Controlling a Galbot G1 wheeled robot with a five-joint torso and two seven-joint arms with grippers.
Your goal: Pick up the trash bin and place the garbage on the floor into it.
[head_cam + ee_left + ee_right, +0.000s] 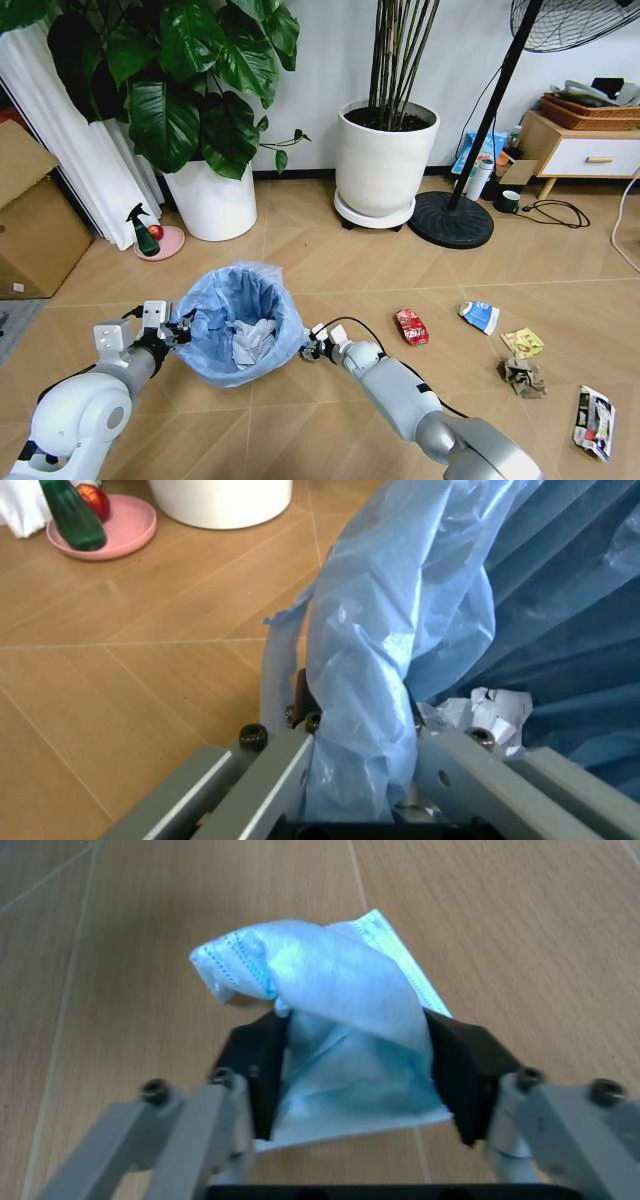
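Right claw around blue-white face mask

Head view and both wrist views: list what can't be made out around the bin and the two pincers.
- Trash bin: its black body is covered by the blue bag in the head view.
- Left pincer: the bag bunches between its fingers in the left wrist view, hiding the rim.
- Right pincer: too small in the head view to see what it holds; the right wrist view shows a crumpled face mask.
- Carton: print too small to read.
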